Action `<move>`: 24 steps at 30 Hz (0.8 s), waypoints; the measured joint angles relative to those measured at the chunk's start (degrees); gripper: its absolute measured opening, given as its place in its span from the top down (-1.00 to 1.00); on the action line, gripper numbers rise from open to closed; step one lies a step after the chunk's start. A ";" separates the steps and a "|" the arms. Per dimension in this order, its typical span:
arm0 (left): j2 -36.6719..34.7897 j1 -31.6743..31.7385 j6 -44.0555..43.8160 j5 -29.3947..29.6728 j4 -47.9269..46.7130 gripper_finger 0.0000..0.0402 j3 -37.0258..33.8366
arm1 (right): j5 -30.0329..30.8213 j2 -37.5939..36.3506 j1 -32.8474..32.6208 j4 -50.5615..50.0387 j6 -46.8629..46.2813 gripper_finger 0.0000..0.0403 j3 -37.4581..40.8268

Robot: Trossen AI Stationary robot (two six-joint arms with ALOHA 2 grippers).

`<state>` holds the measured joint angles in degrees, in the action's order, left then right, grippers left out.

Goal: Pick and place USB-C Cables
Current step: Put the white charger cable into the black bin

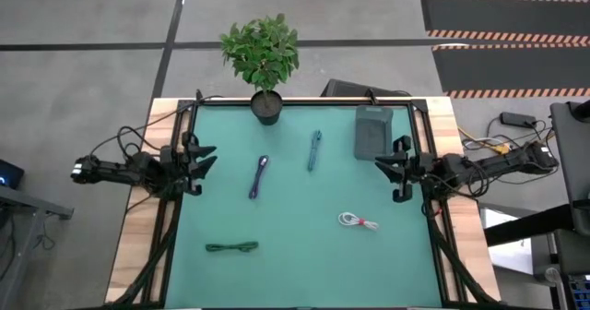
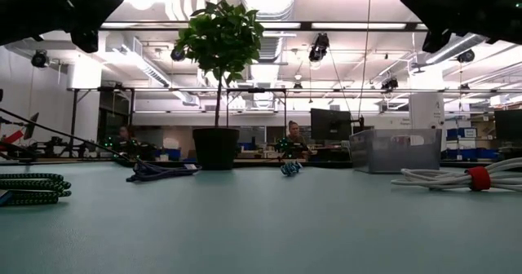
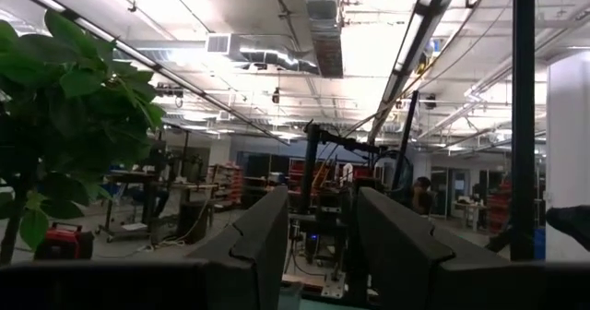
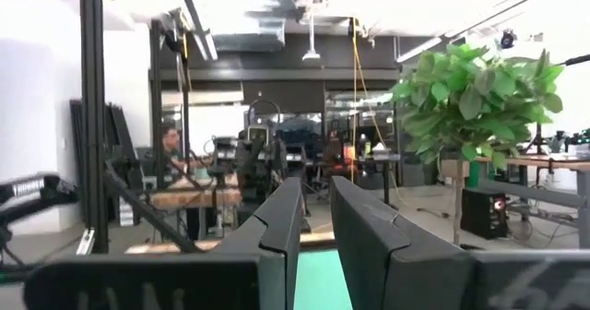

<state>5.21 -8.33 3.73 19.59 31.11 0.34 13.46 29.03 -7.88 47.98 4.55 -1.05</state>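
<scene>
Four USB-C cable bundles lay on the green mat of the bench (image 1: 304,273), none yet picked, as we recorded them: the purple cable (image 1: 259,176) left of centre and angled lengthwise; the teal cable (image 1: 314,150) just right of it toward the far side, near the grey bin (image 1: 371,131); the white cable (image 1: 358,221) with its pink tie on the right half, nearer the front; and the green cable (image 1: 231,247) at the front left, lying crosswise. We judged the wide spacing deliberate, so that each bundle could be approached without disturbing another. We counted one potted plant (image 1: 264,56) at the far edge, well apart from the cables. The left pincer (image 1: 196,163) was parked at the left edge of the mat, its fingers spread and holding nothing; the right pincer (image 1: 395,169) was parked opposite at the right edge, likewise parted and empty. Both sat raised above the mat and level, which we took as a ready posture. By our judgement the bin was the likely destination, the purple and green cables fell to the left arm's side, the teal and white to the right's, and the task had not begun.
</scene>
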 joint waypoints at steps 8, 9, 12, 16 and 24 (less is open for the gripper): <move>0.00 0.02 0.06 -0.02 3.49 0.41 0.14 | 0.00 7.22 -0.02 -2.80 0.50 0.73 -7.80; 0.00 0.02 0.07 -0.01 3.52 0.41 0.26 | 0.01 7.93 -0.02 -4.87 0.51 0.73 -9.22; 0.02 0.02 0.31 -0.02 3.46 0.41 1.00 | -0.05 10.13 -0.02 -12.41 -0.29 0.73 -13.95; 0.11 0.02 3.02 -0.02 4.63 0.41 1.62 | -0.01 12.82 -0.02 -22.03 -3.08 0.73 -21.20; 0.28 0.01 9.13 0.00 10.45 0.41 1.68 | -0.27 19.09 -0.23 -44.59 -8.83 0.73 -34.14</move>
<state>5.50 -8.32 12.86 19.59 41.57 2.02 13.19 48.12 -8.11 3.39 -4.28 -35.19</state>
